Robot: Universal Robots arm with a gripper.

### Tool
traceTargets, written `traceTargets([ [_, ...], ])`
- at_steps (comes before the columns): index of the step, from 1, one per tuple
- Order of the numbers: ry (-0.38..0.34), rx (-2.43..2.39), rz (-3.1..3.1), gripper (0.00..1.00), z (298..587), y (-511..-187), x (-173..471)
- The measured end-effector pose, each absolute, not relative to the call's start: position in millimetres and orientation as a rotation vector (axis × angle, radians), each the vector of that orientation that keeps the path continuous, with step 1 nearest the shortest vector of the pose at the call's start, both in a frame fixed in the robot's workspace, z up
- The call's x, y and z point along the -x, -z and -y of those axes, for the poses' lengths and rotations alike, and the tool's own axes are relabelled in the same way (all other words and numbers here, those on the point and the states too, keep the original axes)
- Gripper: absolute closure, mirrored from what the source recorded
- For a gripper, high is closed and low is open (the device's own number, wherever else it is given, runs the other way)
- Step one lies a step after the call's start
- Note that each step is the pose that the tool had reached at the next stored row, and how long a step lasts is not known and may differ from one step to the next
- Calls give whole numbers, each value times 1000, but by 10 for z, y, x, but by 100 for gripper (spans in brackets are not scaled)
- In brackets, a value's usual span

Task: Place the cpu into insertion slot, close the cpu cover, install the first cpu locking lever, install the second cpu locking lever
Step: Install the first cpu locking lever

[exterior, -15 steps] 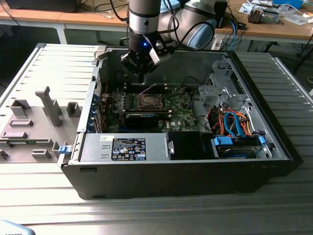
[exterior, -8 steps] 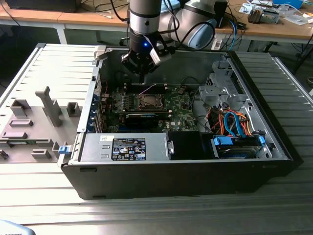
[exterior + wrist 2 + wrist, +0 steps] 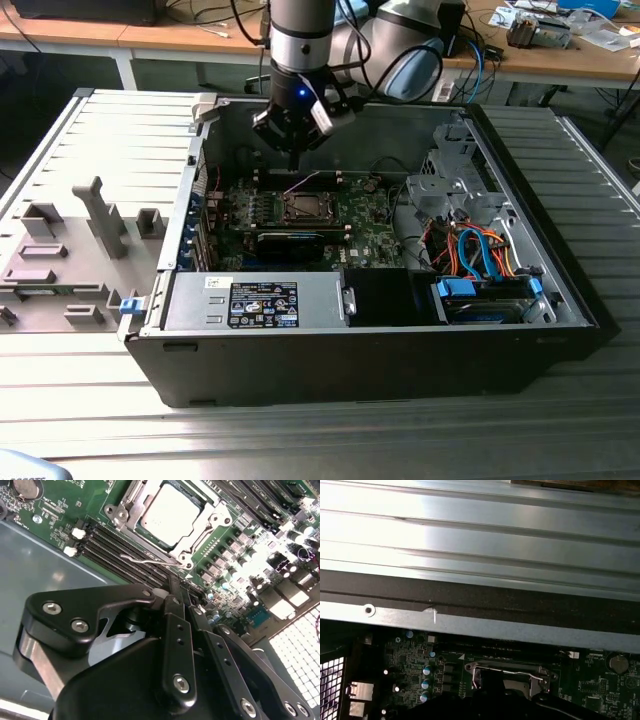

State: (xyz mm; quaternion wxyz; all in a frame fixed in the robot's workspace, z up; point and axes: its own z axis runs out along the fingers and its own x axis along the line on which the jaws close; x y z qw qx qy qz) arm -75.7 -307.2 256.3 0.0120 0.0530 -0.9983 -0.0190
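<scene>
The case (image 3: 560, 300) is lying open on the counter (image 3: 320, 440). The motherboard (image 3: 365, 235) is sitting inside it, toward the far side. The slot (image 3: 301, 208) is sitting in the middle of the board, with the cpu (image 3: 171, 512) lying in it and the cover (image 3: 212, 522) lying around the cpu. The gripper (image 3: 293, 152) is hanging above the slot's far edge. The drive cage (image 3: 455, 175) is standing at the exterior view's right.

Gripper (image 3: 495, 700) body hides lower half of insertion slot (image 3: 507, 677) in first wrist view.
</scene>
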Motion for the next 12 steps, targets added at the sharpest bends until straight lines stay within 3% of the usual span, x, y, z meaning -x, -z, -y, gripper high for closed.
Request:
traceTargets([
  [12,60,-145,3114,89,3072,-2465,738],
])
